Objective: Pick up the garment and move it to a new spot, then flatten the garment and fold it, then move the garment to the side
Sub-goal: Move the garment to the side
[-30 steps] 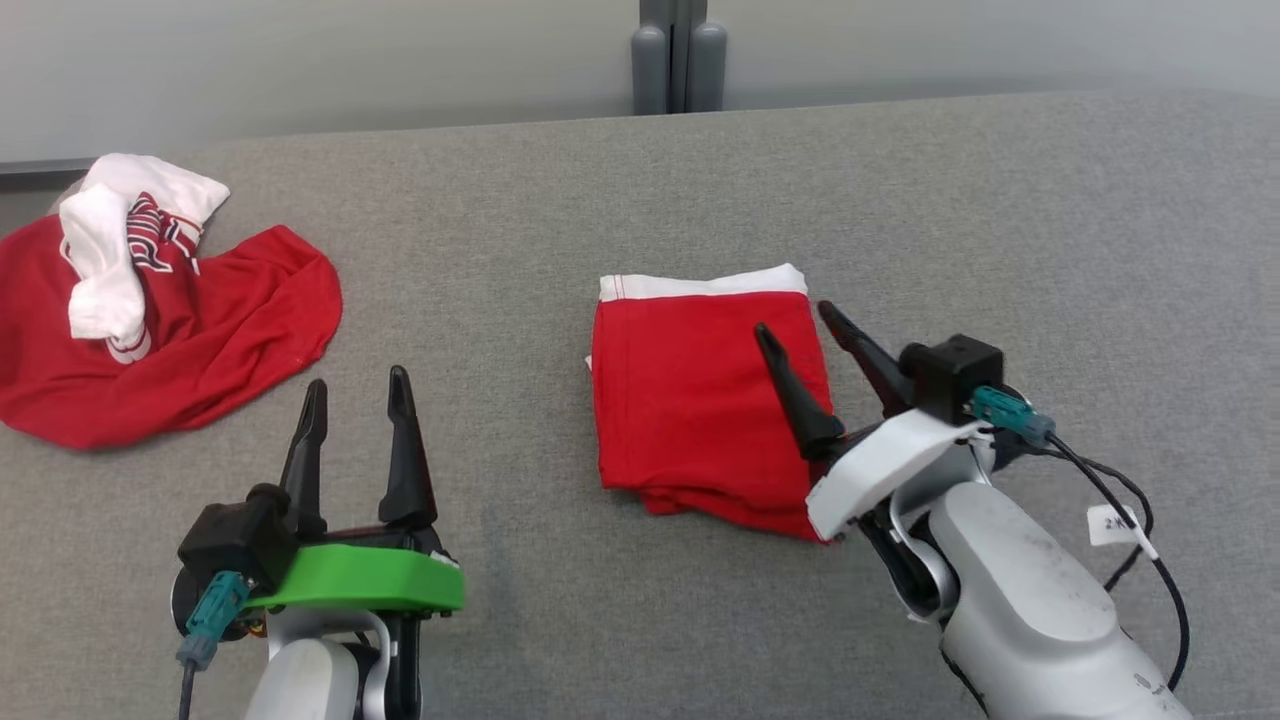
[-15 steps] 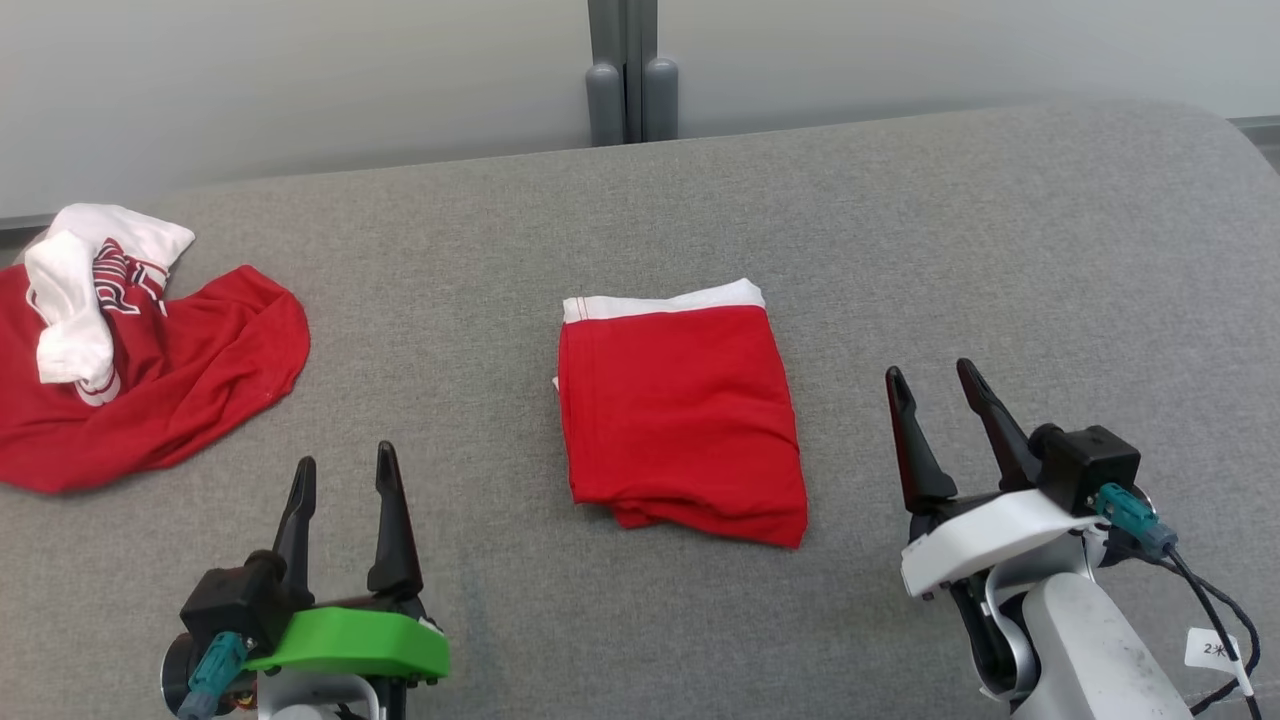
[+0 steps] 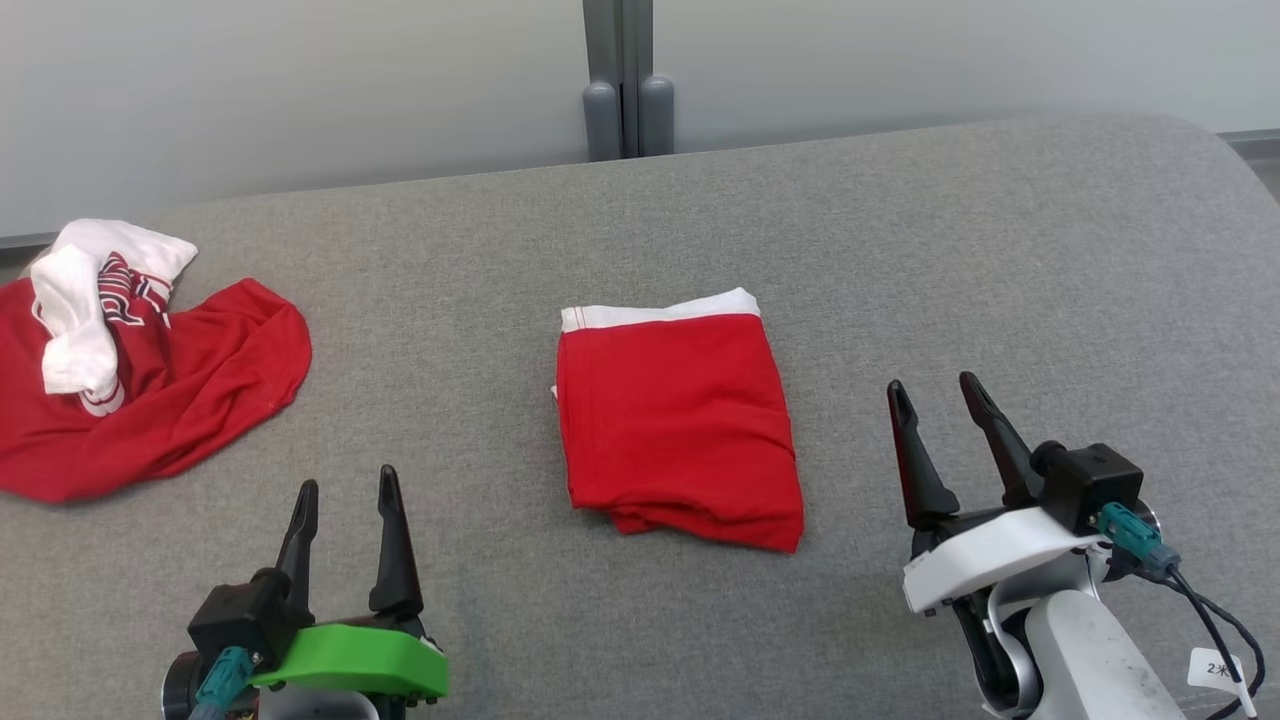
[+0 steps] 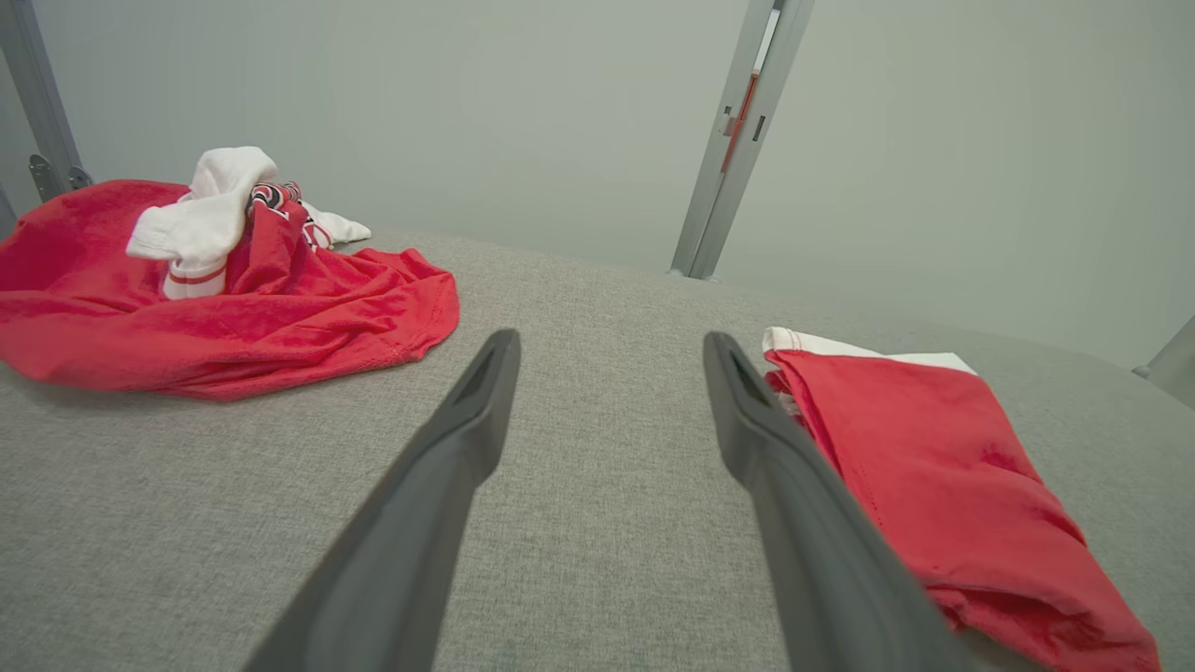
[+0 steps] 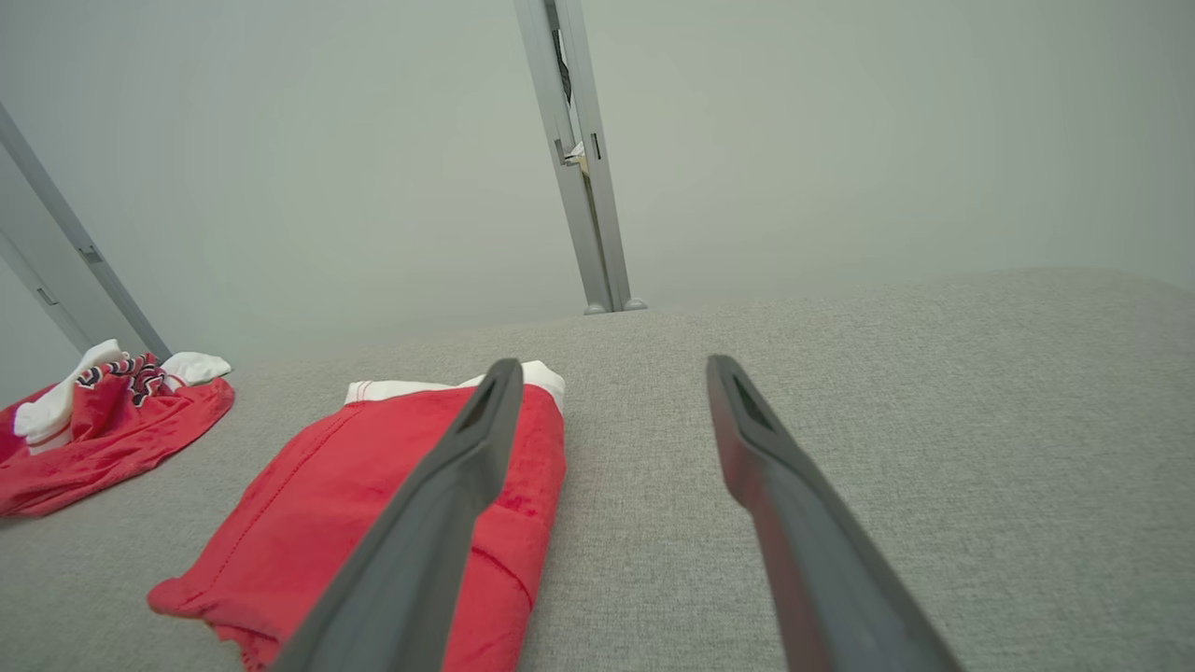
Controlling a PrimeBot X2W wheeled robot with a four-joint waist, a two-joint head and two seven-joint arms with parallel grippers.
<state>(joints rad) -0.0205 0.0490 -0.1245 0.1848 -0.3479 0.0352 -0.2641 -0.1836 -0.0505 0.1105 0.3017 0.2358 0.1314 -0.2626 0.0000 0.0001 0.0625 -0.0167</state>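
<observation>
A red garment (image 3: 675, 425) with a white band along its far edge lies folded into a neat rectangle in the middle of the grey table (image 3: 1000, 250). It also shows at the right of the left wrist view as the garment (image 4: 943, 467) and at the left of the right wrist view as the garment (image 5: 373, 485). My left gripper (image 3: 345, 490) stands open at the lower left, well clear of the cloth. To the right of the garment, my right gripper (image 3: 935, 390) is open too, with nothing between its fingers.
A crumpled red and white heap of clothing (image 3: 130, 360) lies at the table's left edge, seen also as the heap (image 4: 215, 271). A grey post (image 3: 625, 80) stands behind the far edge, against a pale wall. The table's right end curves away.
My right gripper has drawn back off the folded garment to its right side. The left gripper has pulled back a little. The head view has shifted, so the whole scene sits differently.
</observation>
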